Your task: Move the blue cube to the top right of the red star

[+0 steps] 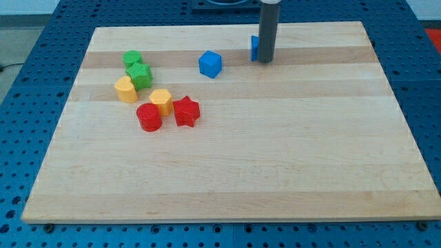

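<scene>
Pale striped-wood tabletop (275, 158) on blue pegboard (41, 41) — blue cube (210, 64), red star (186, 111), red cylinder (149, 117), two yellow blocks (160, 100), two green blocks (140, 75), dark grey tool (265, 60).

Single arm, no gripper; ends in straight dark rod, entering from view's top, right of centre; rod upright, near vertical; upper part cut off by frame edge; my tip (265, 61) down at board surface near view's top edge; rest of arm out of view.
</scene>
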`<state>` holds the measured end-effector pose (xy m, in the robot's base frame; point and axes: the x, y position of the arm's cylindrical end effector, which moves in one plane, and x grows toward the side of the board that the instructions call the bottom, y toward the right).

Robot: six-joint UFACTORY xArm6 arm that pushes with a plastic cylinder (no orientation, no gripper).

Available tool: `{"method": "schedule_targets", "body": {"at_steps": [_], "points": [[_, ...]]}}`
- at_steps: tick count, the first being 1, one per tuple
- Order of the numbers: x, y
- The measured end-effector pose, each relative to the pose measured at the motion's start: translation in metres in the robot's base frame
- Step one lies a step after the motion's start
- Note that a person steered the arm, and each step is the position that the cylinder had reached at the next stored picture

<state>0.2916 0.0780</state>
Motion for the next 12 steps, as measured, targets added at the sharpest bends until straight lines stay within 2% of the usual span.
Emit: {"method": "schedule_targets", "body": {"at_steps": [2, 7, 10, 11, 12], "points": [[-0.025, 0.01], [-0.048, 0.003], [-0.051, -0.022], [-0.075, -0.037], [-0.076, -0.084]]}}
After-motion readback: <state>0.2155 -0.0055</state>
